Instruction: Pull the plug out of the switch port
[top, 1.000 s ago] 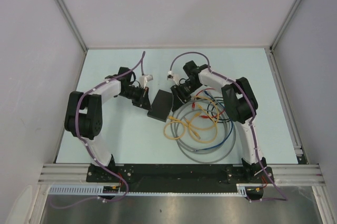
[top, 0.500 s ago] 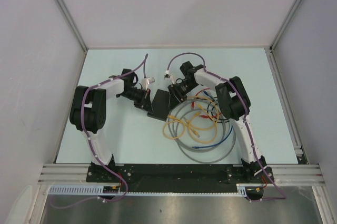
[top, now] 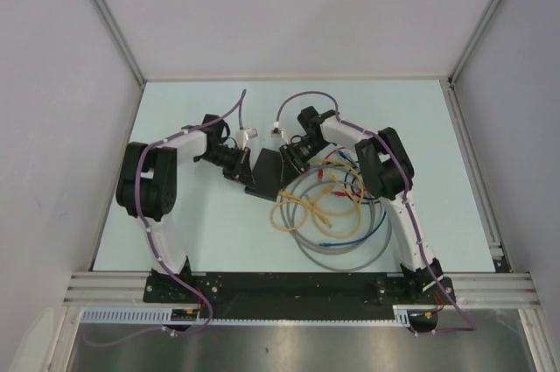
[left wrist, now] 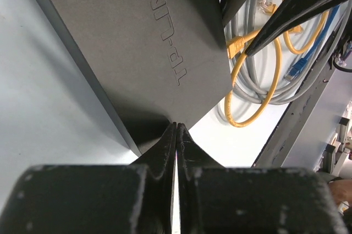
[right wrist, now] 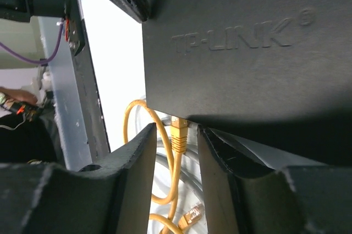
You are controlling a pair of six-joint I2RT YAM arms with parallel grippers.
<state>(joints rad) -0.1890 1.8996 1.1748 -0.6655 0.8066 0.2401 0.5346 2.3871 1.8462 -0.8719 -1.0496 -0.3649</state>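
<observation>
The switch (top: 266,174), a flat matte black box, lies mid-table between both arms and fills the left wrist view (left wrist: 143,52) and the right wrist view (right wrist: 247,41). A yellow plug (right wrist: 179,135) sits in a socket on its narrow edge, also visible from the left wrist (left wrist: 236,45). My right gripper (right wrist: 176,137) is open, its fingers straddling the plug with a small gap on each side. My left gripper (left wrist: 176,128) is shut with nothing in it, its tips against the switch's opposite corner (top: 246,176).
A tangle of loose cables lies right of the switch: a grey coil (top: 343,245), yellow loops (top: 308,214) with a free yellow plug (right wrist: 192,215), and blue (top: 354,186) and red leads. White walls enclose the table on three sides.
The left arm has stayed at the switch's left corner. The right gripper has moved onto the plug side and its jaws have narrowed around the yellow plug.
</observation>
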